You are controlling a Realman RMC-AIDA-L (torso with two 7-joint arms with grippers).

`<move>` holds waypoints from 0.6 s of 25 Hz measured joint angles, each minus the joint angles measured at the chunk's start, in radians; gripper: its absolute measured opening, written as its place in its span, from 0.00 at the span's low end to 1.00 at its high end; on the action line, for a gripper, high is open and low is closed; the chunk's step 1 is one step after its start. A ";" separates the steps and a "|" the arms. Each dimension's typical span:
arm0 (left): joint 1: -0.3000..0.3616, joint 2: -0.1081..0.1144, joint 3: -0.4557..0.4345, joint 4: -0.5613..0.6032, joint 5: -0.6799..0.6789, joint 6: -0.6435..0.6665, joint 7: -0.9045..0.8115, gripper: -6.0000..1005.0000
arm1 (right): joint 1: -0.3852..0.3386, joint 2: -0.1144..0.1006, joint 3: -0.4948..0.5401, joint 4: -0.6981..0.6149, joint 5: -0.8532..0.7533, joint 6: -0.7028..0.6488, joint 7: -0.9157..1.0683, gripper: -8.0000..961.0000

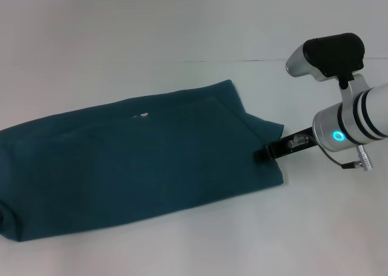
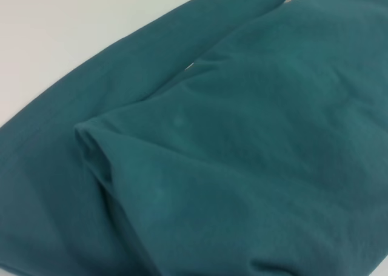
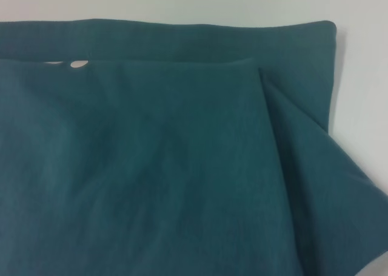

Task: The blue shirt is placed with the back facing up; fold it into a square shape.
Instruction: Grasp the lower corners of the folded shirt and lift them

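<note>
Already the blue shirt [image 1: 139, 161] lies folded into a long band across the white counter [image 1: 182, 21]. The right hand [image 1: 270, 152] sits low at the shirt's right edge, probably to take that end across; whether its fingers have closed on cloth I cannot tell. The left hand stays out of the head view, close above the shirt.

Plain white matte tabletop [image 1: 182, 239], flat, fills the whole scene. A thin dark seam line [image 1: 236, 60] crosses its far part (right half only, faint).
</note>
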 joint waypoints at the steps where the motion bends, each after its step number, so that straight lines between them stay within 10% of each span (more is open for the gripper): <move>1: 0.000 0.000 0.000 0.000 0.000 0.000 0.000 0.11 | 0.000 0.000 0.000 0.000 0.000 0.000 0.000 0.60; 15: 0.004 0.006 0.000 -0.025 0.001 0.000 0.012 0.11 | -0.116 -0.002 -0.143 -0.139 -0.005 -0.012 0.069 0.09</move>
